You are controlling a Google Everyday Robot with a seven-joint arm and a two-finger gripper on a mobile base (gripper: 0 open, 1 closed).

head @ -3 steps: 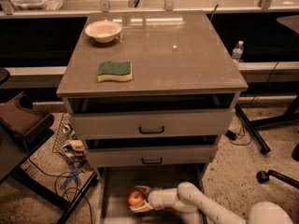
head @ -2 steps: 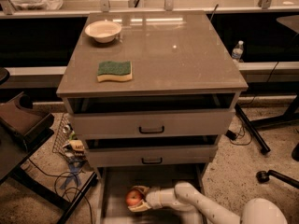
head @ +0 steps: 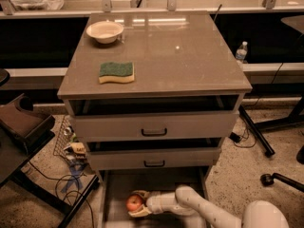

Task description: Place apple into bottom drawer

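- Camera view: one tool (head: 138, 204), low inside the open bottom drawer (head: 159, 182), opens to release the one apple (head: 134, 203).
- Two upper drawers (head: 190, 125) sit above.
- One white bowl (head: 105, 31) and one green sponge (head: 117, 72) rest on the desk (head: 180, 56).

The small red apple (head: 135, 203), yellowish on one side, sits between the gripper's (head: 133, 204) opening fingers (head: 139, 193) over the flat grey floor of the pulled-out bottom drawer (head: 118, 184), near its left wall.
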